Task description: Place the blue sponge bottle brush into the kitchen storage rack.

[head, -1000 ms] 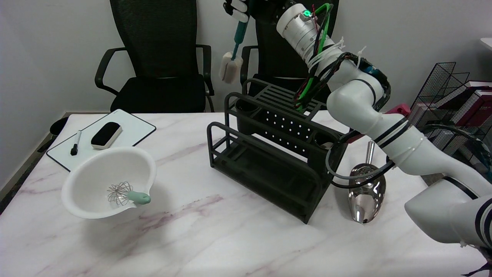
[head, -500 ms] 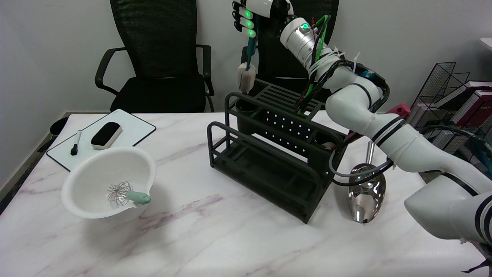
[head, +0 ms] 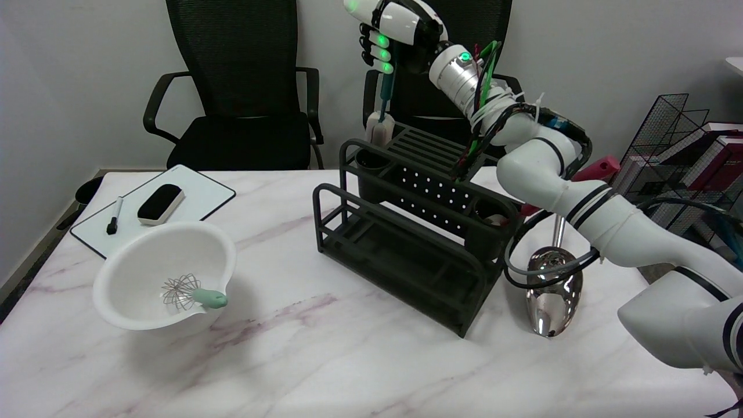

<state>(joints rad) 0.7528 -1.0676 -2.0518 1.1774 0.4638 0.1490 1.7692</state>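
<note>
Fingers of the right hand (head: 390,32) wrap the teal handle of the bottle brush (head: 382,104), which hangs upright, sponge end down, at the far left corner of the black storage rack (head: 406,232). Left on the desk (head: 290,360), a white bowl (head: 165,276) holds a whisk (head: 191,293).

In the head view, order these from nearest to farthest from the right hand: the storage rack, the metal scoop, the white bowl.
From the right hand:
1. Storage rack, just below it.
2. Metal scoop, lower right, beside the rack.
3. White bowl, far lower left.
</note>
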